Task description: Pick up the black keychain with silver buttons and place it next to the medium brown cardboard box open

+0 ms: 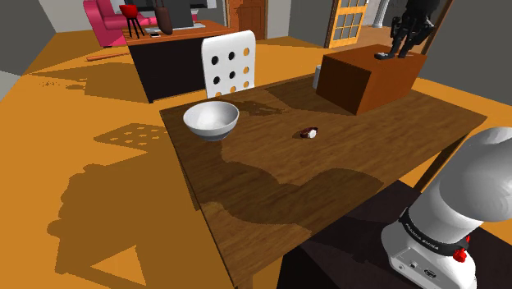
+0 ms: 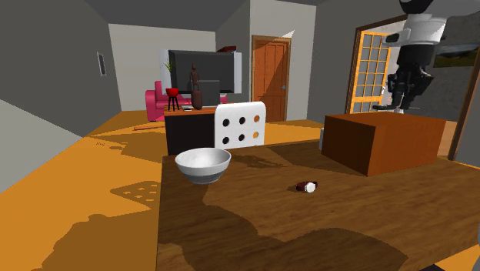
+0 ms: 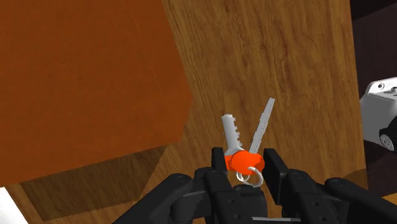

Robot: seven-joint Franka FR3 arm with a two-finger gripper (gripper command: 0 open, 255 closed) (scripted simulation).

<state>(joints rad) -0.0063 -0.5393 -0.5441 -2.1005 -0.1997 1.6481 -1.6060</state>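
My gripper (image 3: 245, 167) is shut on a keychain (image 3: 262, 124) with an orange-red fob, a silver ring and two silver keys that stick out past the fingertips. Below it lies wooden table top, with the brown box (image 3: 83, 83) close beside the keys. In the shoulder view the gripper (image 1: 406, 45) hangs just past the far edge of the brown box (image 1: 369, 78) at the table's far right. From the second exterior view the gripper (image 2: 400, 98) sits beyond the box (image 2: 377, 142) near its back edge.
A white bowl (image 1: 211, 119) stands on the wooden table (image 1: 271, 197) toward the shoulder view's left. A small dark red and white item (image 1: 309, 132) lies mid-table. A white chair with holes (image 1: 228, 61) stands behind the table. The robot's stand (image 1: 435, 246) is at lower right.
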